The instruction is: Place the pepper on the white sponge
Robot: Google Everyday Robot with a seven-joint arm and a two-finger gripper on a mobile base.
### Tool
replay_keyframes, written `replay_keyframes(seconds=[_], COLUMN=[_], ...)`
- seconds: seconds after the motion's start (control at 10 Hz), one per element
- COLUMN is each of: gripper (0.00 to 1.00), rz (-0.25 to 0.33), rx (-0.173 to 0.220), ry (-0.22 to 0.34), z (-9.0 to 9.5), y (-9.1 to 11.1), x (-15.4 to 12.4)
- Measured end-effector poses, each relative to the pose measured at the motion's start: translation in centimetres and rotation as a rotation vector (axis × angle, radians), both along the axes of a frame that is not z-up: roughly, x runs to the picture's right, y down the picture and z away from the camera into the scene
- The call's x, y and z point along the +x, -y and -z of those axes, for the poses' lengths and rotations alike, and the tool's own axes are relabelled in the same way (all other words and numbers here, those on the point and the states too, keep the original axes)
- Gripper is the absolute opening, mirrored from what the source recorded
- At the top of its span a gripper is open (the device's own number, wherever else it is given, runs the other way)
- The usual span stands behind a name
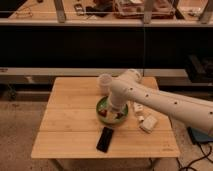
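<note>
My gripper hangs from the white arm that reaches in from the right, and it is low over the green bowl at the table's middle. A small dark red pepper shows at the gripper's left side, and the gripper is shut on it. The white sponge lies on the table to the right of the bowl, apart from the gripper. The arm's end hides most of the bowl's inside.
A white cup stands behind the bowl. A flat black phone lies in front of the bowl. A narrow white object lies between bowl and sponge. The wooden table stands before a dark counter.
</note>
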State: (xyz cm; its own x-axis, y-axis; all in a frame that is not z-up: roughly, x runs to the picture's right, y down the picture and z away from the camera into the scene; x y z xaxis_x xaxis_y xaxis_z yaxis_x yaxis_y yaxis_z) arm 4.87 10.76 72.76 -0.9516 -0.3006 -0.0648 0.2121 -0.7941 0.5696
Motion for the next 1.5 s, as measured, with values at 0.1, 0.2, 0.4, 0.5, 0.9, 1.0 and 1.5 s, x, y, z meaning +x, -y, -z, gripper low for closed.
replay_keyframes(seconds=[0.1,0.2,0.4,0.5,0.9,1.0,1.5], gripper=[0.00,0.00,0.00,0.00,0.00,0.00,0.00], rz=[-0.040,-0.083,-0.220,-0.278,-0.347,-0.348,-0.422], rx=[0.009,0.012,0.009,0.009,0.006,0.006,-0.018], ry=[-0.042,-0.080,-0.166,-0.196,-0.232,-0.232,-0.291], z=[0.1,0.1,-1.3,-2.1,-3.4,-3.4,-3.8], y=[1.2,1.9,2.3,2.4,2.4,2.4,1.8], x=[3.4,6.2,13.2,15.3,17.6,17.6,17.2])
